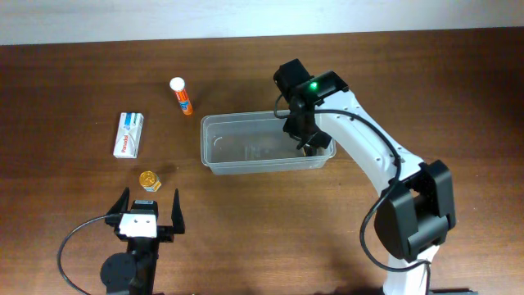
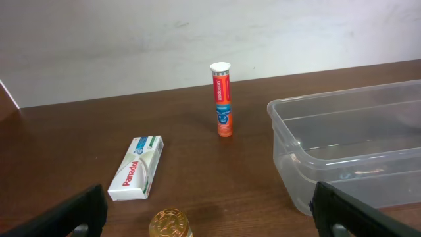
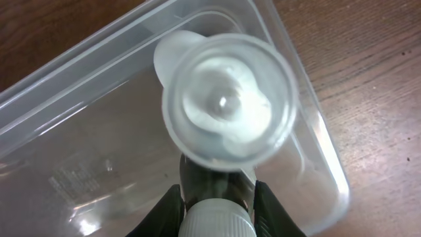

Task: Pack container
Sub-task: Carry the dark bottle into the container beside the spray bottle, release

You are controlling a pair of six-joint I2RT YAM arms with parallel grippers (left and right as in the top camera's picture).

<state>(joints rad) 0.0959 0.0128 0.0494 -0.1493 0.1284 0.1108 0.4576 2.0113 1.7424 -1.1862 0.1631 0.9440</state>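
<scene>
The clear plastic container [image 1: 254, 168] sits at the table's middle; it also shows in the left wrist view [image 2: 342, 138] and the right wrist view [image 3: 66, 85]. My right gripper [image 1: 306, 138] [image 3: 218, 197] is shut on a small dark bottle [image 3: 227, 105] with a white cap. It holds the bottle inside the container's right end, the bottle's white cap towards the camera. My left gripper [image 1: 149, 211] [image 2: 210, 214] is open and empty near the front left. It is just in front of a small gold-lidded jar [image 1: 148, 179] [image 2: 170, 224].
An orange tube with a white cap [image 1: 182, 97] [image 2: 222, 99] stands upright left of the container. A white Panadol box [image 1: 128, 134] [image 2: 137, 167] lies flat further left. The right arm reaches over the container's right side.
</scene>
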